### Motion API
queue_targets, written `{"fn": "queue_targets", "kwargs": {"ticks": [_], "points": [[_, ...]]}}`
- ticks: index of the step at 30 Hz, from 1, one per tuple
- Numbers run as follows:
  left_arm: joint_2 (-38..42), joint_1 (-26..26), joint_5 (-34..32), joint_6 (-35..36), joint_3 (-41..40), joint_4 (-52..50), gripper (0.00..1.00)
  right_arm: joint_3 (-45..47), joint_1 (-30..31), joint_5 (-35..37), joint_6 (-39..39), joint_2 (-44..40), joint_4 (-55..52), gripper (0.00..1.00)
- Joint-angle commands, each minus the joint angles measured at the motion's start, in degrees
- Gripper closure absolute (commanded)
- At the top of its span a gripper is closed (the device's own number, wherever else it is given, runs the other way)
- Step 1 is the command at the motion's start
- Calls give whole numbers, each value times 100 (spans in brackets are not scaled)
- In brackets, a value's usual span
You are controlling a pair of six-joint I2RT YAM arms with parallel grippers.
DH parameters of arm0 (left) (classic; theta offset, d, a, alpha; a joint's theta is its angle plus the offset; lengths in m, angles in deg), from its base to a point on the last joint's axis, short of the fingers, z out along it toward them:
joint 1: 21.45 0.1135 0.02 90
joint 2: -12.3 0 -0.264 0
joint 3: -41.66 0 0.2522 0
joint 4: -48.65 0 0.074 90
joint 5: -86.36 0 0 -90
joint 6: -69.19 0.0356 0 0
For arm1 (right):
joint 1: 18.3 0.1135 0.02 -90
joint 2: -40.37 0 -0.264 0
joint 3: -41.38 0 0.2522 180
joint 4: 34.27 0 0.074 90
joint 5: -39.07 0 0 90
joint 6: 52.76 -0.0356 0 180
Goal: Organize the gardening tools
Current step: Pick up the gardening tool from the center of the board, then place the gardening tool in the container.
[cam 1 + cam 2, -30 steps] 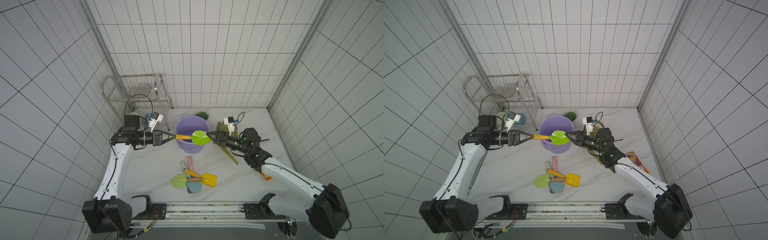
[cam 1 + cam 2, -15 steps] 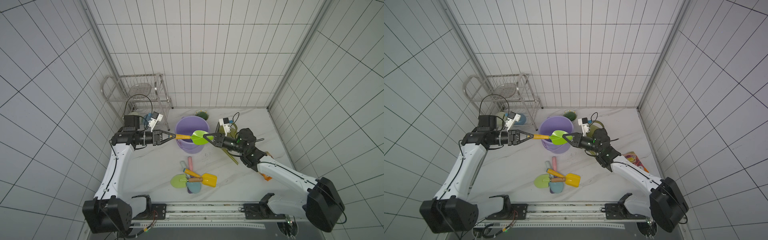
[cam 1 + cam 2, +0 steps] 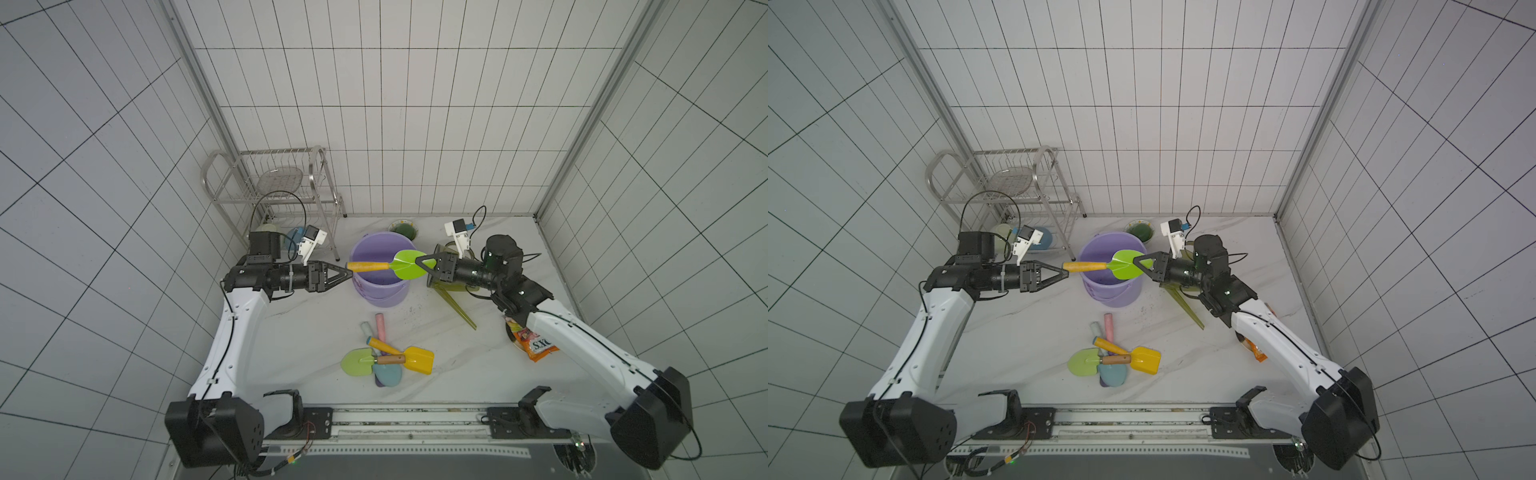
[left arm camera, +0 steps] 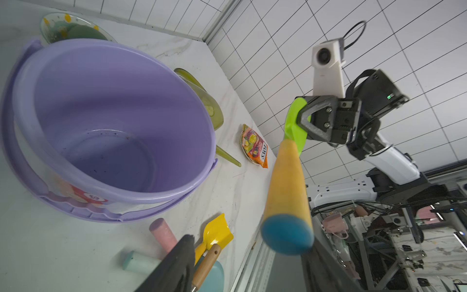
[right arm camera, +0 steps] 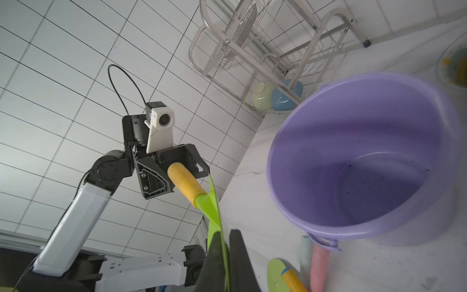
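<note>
One shovel [image 3: 405, 264] hangs over one bucket [image 3: 376, 286], blade clamped in the right end effector [image 3: 419, 266]. The left end effector [image 3: 347, 271], jaws apart, flanks its handle. Four shovels [image 3: 388, 359] lie piled near the desk's [image 3: 316, 332] front edge. One can [image 3: 449, 300] lies beside the bucket.

Watering can [image 3: 455, 307] body hidden behind right hand [image 3: 419, 266]; snack bag [image 3: 534, 349] partly under right arm [image 3: 590, 349].
</note>
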Motion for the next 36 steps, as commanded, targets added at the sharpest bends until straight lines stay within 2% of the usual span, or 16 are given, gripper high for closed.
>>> {"fn": "queue_targets", "kwargs": {"ticks": [1, 5, 9, 17, 20, 23, 26, 36], "points": [[187, 29, -1047, 233, 3, 62, 30, -1074, -71, 319, 1585, 241, -2204, 100], [295, 32, -1644, 394, 8, -37, 30, -2333, -78, 868, 2393, 825, -3707, 100], [361, 31, -1814, 558, 8, -161, 29, -3598, -41, 1443, 2957, 1585, -5073, 100], [446, 16, -1851, 720, -83, -291, 29, -6752, 381, 3672, 3760, 3466, -7391, 100], [453, 19, -1860, 729, -114, -281, 29, -7845, 556, 3981, 3888, 4302, -7916, 100], [468, 20, -1861, 758, -131, -295, 29, -8663, 730, 3919, 4046, 4955, -8155, 100], [470, 7, -1890, 832, -155, -337, 29, -8900, 872, 3811, 4089, 5346, -8103, 100], [437, -194, -2119, 1039, -194, -414, 31, -8245, 1092, 3560, 3996, 5818, -7575, 100]]}}
